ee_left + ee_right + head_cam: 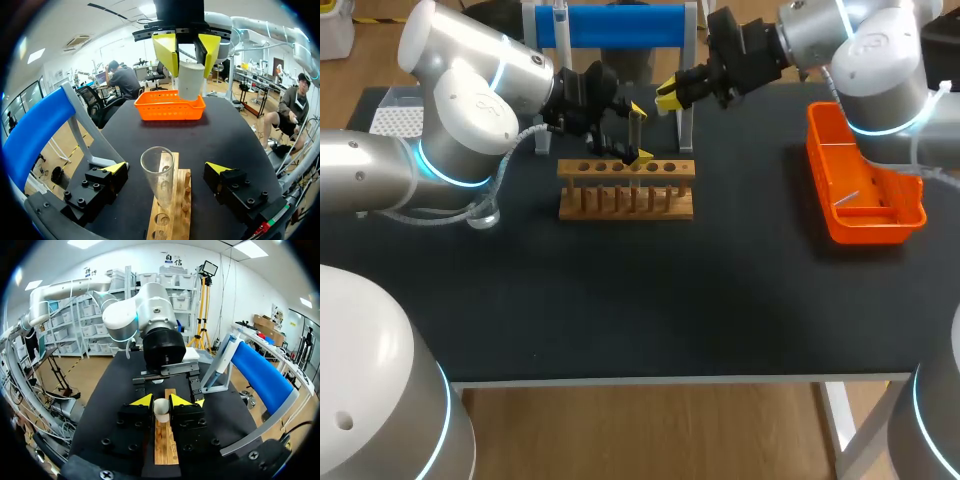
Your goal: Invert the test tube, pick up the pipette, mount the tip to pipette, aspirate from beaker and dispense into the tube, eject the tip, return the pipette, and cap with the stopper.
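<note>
Fingers of right gripper clamp stopper — tube stands clear.

Left tool fingers spread wide, right tool pinched on stopper — arms facing each other

A lab: glass test tube standing in wooden rack.
</note>
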Controlling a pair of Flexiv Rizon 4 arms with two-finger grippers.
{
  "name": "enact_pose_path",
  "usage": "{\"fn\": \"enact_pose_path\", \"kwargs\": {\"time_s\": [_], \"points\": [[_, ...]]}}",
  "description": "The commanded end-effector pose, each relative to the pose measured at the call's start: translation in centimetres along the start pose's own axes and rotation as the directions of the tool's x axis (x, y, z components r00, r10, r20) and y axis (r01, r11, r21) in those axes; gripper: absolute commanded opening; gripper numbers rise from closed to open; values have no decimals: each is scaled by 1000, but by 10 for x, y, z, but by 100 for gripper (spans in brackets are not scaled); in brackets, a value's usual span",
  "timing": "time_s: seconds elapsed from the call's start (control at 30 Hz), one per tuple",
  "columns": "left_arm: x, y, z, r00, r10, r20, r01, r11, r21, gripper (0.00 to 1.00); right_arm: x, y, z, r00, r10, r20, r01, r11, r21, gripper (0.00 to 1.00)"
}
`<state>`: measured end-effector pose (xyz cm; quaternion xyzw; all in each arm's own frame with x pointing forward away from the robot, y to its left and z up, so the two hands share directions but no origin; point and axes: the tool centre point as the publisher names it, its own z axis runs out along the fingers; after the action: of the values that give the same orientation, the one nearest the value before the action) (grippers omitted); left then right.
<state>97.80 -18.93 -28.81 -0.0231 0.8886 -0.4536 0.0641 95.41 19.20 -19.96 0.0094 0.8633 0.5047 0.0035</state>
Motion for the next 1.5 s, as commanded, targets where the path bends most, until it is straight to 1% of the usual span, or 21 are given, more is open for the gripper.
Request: {"fn": "enact_pose_path", "kwargs": {"time_s": [0.03, 0.57, 1.03, 1.5], "points": [[0, 1, 0, 1000, 1, -1, -1, 1000, 4, 100, -5, 3, 6, 1000, 2, -5, -1, 1000, 1, 0], [0, 1, 0, 1000, 1, -1, -1, 1000, 4, 100, -15, 4, 22, 1000, 4, -14, -4, 1000, -2, 0], [0, 1, 0, 1000, 1, -1, -1, 1000, 4, 100, -16, 4, 33, 1000, 1, -20, -1, 1000, 0, 0], [0, 1, 0, 1000, 1, -1, -1, 1000, 4, 100, -14, -4, 39, 1000, 3, -22, -3, 1000, 14, 0]]}}
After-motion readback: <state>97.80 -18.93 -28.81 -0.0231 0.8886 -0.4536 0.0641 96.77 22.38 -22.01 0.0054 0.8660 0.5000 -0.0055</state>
